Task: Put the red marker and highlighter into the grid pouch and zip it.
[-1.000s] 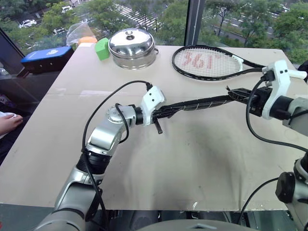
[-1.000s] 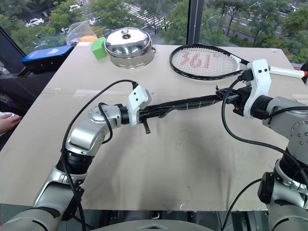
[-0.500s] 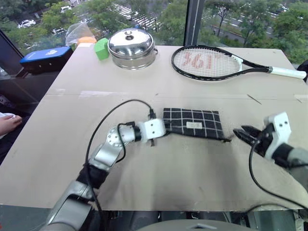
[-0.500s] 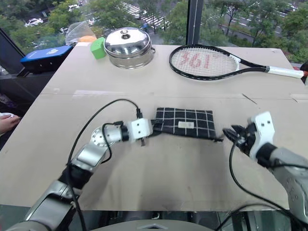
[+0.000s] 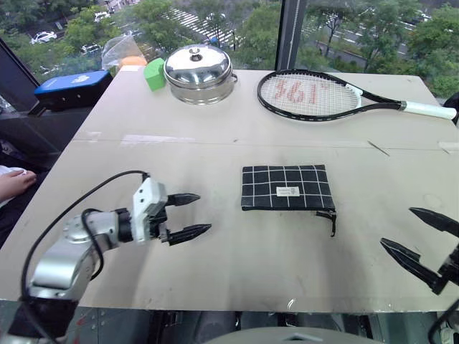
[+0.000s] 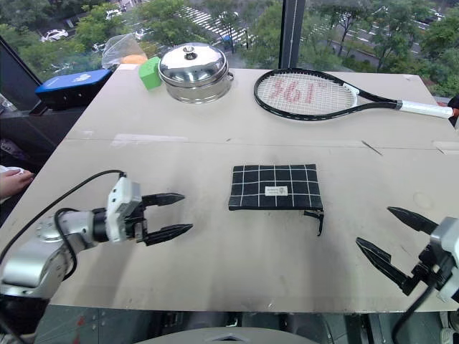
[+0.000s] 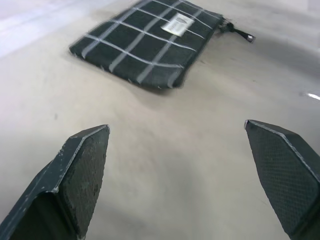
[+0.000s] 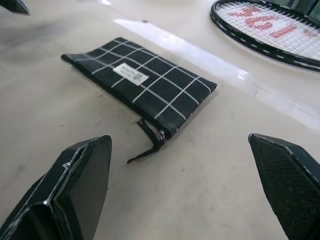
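The grid pouch lies flat in the middle of the table, label up, nothing touching it. Its black pull cord trails from the near right corner, and the zipper edge looks closed in the right wrist view, where the pouch is ahead of the fingers. My left gripper is open and empty, off to the left of the pouch, pointing toward it. Near the table's front right edge my right gripper also stands open and empty. The red marker and the highlighter are out of view.
A lidded steel pot, a green cube and a plastic bag stand at the far left. A tennis racket lies at the far right. A blue box and a person's hand are off the left edge.
A second ago both grippers held the pouch stretched in the air. It now lies on the table; both grippers have let go, opened wide and pulled back toward the near edge.
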Controlling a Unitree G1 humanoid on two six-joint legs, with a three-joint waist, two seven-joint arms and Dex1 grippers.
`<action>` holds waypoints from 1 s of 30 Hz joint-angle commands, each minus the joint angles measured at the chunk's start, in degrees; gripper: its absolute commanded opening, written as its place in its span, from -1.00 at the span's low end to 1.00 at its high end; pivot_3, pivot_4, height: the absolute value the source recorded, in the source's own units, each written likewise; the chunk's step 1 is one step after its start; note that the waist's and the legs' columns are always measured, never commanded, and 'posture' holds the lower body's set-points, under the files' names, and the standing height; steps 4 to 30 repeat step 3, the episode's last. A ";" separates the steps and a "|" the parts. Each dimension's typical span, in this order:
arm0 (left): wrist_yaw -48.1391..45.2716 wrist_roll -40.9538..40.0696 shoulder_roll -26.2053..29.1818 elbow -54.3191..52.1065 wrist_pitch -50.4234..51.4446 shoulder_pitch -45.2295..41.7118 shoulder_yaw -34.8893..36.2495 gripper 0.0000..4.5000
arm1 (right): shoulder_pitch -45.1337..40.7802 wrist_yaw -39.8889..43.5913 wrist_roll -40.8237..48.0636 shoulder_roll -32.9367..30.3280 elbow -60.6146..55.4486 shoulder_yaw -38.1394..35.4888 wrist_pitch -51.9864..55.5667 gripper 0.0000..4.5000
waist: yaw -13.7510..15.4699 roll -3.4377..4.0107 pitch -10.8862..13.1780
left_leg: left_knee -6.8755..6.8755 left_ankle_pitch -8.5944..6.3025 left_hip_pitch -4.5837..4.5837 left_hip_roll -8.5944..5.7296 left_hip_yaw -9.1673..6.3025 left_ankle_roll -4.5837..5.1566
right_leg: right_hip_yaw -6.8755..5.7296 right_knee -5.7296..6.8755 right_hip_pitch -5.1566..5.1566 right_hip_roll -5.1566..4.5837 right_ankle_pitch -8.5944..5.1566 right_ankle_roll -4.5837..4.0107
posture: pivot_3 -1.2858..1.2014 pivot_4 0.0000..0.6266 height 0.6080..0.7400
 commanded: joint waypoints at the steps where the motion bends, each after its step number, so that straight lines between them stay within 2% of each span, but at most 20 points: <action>1: -0.48 -3.09 0.71 -3.73 2.17 2.78 4.83 0.96 | 2.69 1.35 -2.21 0.85 0.15 -2.27 -5.45 0.97 | -0.01 0.04 0.02 | 0.00 -0.03 0.00 0.00 -0.01 -0.06 | 0.00 0.00 0.00 -0.03 0.00 0.00 | 0.03 -0.52 1.00; 30: -0.70 -3.72 0.89 -4.15 3.44 3.69 5.69 0.96 | 3.17 1.18 -3.06 0.86 1.11 -1.28 -6.90 0.97 | -0.05 0.06 0.04 | 0.00 -0.06 -0.01 0.00 -0.01 -0.10 | 0.03 -0.01 -0.02 -0.07 -0.01 0.01 | 0.03 -0.52 1.00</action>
